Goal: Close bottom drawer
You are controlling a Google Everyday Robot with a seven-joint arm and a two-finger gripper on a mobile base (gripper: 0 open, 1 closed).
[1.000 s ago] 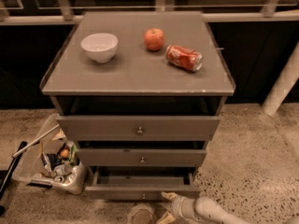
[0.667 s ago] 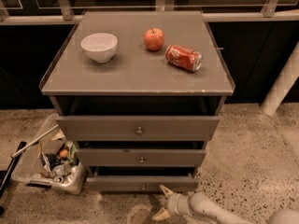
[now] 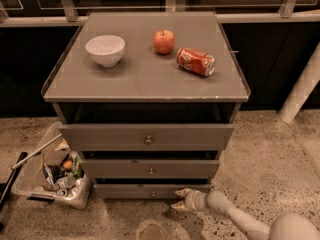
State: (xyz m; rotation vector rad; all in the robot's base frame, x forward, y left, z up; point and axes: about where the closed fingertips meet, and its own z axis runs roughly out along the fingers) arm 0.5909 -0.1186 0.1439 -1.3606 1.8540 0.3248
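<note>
On the speckled stone floor (image 3: 260,149) at the far left sits a clear plastic bin (image 3: 30,191) filled with mixed rubbish, just beside the lower left corner of a grey three-drawer cabinet (image 3: 145,79). On the cabinet's flat top, a round white ceramic bowl (image 3: 105,50) stands upright towards the left. A red apple (image 3: 164,41) stands near the middle, and a red drink can (image 3: 195,61) lies on its side just to the right of the apple, apart from it. Below the top, the tall top drawer front (image 3: 110,135) and the slimmer middle drawer front (image 3: 115,168) each carry a small round metal knob. The bottom drawer (image 3: 125,191), the lowest and slimmest grey front with its own small knob, lies just above the floor under the middle front. A dark strip of shadow shows between the two; whether the bottom drawer is pushed fully home I cannot tell. The robot's beige two-finger gripper (image 3: 179,198) is low at the right end of that bottom drawer front, its fingers (image 3: 182,191) spread apart and holding nothing. The upper finger is at or against the panel and the lower one is near the floor. The pale arm (image 3: 235,215) runs from the gripper down to the lower right corner. Further right, a white slanted post (image 3: 301,86) rises from the floor.
</note>
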